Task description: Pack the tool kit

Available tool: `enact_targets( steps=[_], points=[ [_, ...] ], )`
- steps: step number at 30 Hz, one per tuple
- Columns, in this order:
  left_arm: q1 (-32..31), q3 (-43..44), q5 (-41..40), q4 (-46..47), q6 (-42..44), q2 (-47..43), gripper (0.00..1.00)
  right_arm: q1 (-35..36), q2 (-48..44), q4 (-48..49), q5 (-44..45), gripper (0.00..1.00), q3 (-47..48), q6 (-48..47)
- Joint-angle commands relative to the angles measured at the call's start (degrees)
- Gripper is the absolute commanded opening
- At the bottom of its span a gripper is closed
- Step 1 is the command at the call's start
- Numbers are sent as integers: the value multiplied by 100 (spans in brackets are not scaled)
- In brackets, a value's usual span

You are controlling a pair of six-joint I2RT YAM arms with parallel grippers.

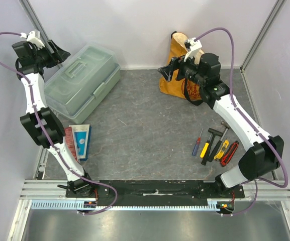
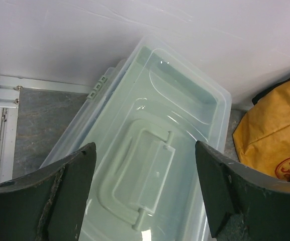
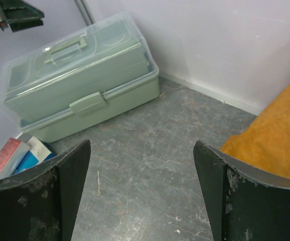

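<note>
Toolbox (image 1: 82, 83) sits closed at the far-left corner of the desk (image 1: 145, 130). Left claw (image 2: 143, 201), released, points at its lid (image 2: 185, 115). Right claw (image 3: 142, 193) is released and empty. Only the top view shows the tools (image 1: 216, 145), near the right edge.

Plain white walls (image 1: 134, 30), grey mottled tabletop (image 1: 145, 125) (scuffed and scratched), aluminium rail (image 1: 39, 190) at near edge

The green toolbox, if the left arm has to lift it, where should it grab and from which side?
Probably the handle on the lid, from straight above. It lies flat along the middle of the toolbox's clear lid, and the left gripper is above it with jaws open wide. The box itself looks too wide to span.
</note>
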Motion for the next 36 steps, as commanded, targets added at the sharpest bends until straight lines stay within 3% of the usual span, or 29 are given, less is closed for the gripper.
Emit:
enact_targets(
  steps=[1,9,18,27,31,36],
  points=[
    [-37,395,231,247,428,273,85,96,216,-71,-112,90,172,-130],
    [-397,141,-1290,-262,1457,449,84,228,462,-71,-77,91,199,-138],
    [-441,-185,-1369,-473,1457,545,76,254,620,-71,-77,93,181,-121],
    [-432,-291,-1721,-456,1738,624,81,263,647,-264,-86,94,102,-138],
    [-450,-265,-1529,-605,1913,826,83,254,612,-334,-33,95,84,-138],
    [-441,-352,-598,-789,1686,809,81,254,524,-379,72,95,-29,-130]
  ],
)
